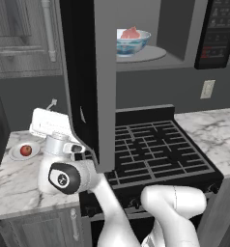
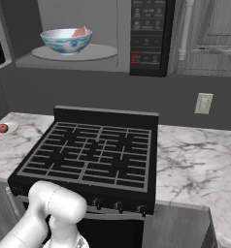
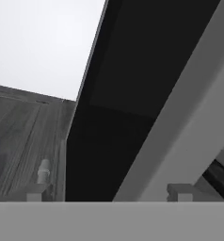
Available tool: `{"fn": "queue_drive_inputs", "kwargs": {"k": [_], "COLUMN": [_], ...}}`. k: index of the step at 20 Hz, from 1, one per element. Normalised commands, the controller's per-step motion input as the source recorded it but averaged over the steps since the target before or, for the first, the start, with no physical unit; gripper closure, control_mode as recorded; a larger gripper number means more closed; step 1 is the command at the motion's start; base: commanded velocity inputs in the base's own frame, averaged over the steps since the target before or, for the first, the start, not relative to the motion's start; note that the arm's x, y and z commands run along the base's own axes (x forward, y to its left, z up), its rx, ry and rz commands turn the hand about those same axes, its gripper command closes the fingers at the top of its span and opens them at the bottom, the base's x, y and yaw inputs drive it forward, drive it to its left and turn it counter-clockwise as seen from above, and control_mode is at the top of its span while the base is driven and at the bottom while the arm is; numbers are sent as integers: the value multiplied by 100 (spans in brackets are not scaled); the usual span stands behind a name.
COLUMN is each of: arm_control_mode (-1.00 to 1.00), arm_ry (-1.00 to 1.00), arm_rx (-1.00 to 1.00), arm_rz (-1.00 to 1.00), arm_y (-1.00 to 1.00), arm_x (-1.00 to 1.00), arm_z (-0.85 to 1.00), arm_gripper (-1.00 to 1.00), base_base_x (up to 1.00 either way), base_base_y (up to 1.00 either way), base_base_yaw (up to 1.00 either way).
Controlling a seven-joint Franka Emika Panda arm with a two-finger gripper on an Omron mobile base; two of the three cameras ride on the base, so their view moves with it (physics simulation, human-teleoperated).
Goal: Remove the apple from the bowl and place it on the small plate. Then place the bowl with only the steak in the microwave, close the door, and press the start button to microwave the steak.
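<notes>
The gripper [image 1: 77, 148] sits low at the left of the stove, right against the bottom outer edge of the door [image 1: 83, 72]; its fingertips are spread on either side of the door's edge in the hand view, holding nothing.

The step in hand looks like closing the door. A steady sideways push near the free edge, following the hinge arc, should swing it shut without the wrist catching the black stove grate [image 1: 150, 149].

On the marble tabletop [image 1: 15, 183], toward its far left edge, the glossy red apple [image 1: 25, 150] rests on the small plate [image 1: 15, 155].

Farther up, inside the microwave [image 2: 88, 34], the glazed, blue-patterned bowl [image 2: 65, 41] stands on the turntable with the pink steak [image 2: 80, 32] in it.
</notes>
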Motion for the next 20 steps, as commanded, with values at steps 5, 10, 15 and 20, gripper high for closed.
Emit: {"fn": "queue_drive_inputs", "kwargs": {"k": [5,10,15,20], "arm_control_mode": [-100,-100,-100,-100], "arm_ry": [-34,-9,-10,-9], "arm_rx": [20,32,35,43], "arm_rz": [0,0,4,13], "arm_y": [-21,-18,-38,-61], "arm_x": [-46,-46,-28,-3], "arm_z": [58,81,58,39], "arm_gripper": [-100,-100,-100,-100], "base_base_x": [0,0,0,0], "base_base_y": [0,0,0,0], "base_base_yaw": [0,0,0,0]}}
